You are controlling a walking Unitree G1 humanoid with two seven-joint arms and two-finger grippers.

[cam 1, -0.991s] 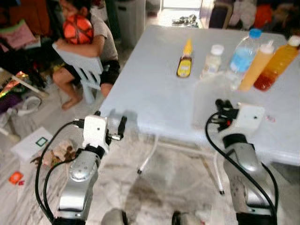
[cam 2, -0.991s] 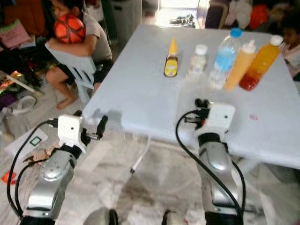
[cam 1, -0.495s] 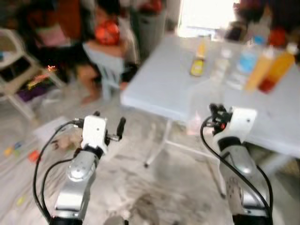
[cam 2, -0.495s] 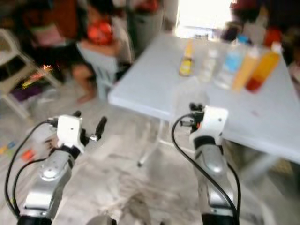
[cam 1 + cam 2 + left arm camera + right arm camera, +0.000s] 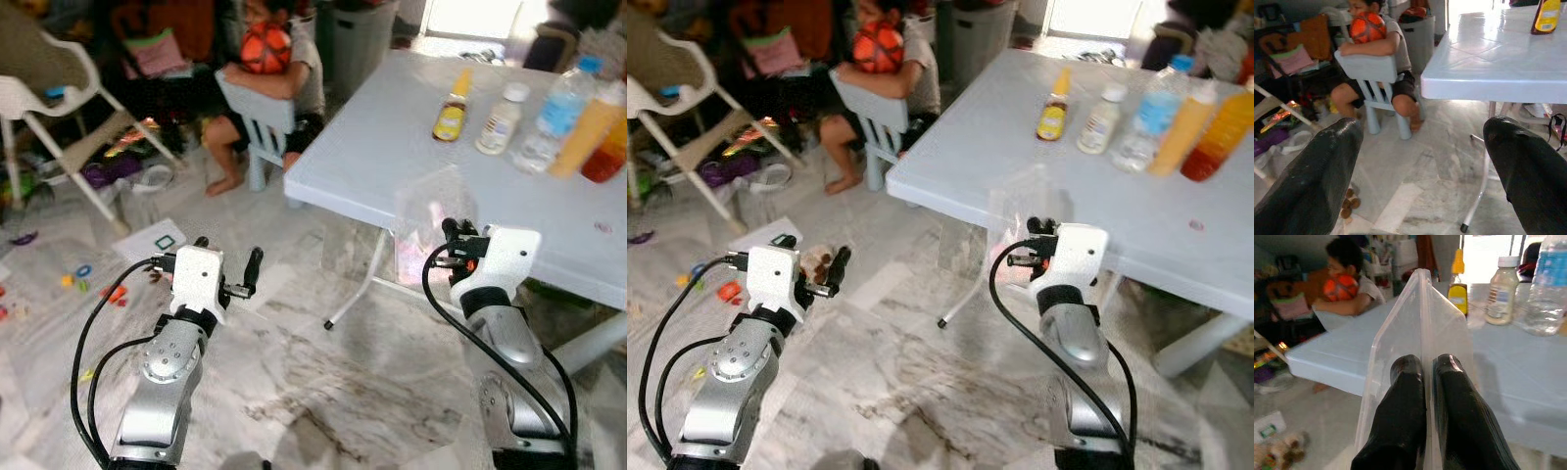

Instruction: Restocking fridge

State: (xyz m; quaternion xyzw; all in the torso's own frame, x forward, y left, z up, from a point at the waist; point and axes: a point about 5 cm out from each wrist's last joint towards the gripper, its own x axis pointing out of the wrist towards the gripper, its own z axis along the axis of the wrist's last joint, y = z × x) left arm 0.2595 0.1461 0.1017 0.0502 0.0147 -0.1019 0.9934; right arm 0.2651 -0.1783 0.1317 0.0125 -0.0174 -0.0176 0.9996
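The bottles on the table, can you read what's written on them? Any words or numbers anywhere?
No text here can be read.
Yellow-capped bottle: yellow label, print blurred.
White-capped bottle: pale label, print too small.
Water bottle: blue label, blurred.
Two orange bottles: no label to be made out.
Clear plastic container in the right gripper: no writing visible.
White card on the floor: a green square mark, no readable words.

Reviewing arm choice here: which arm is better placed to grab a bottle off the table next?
Likely the left gripper: its fingers are open and empty. The right gripper is shut on a clear container, though it sits nearer the table.
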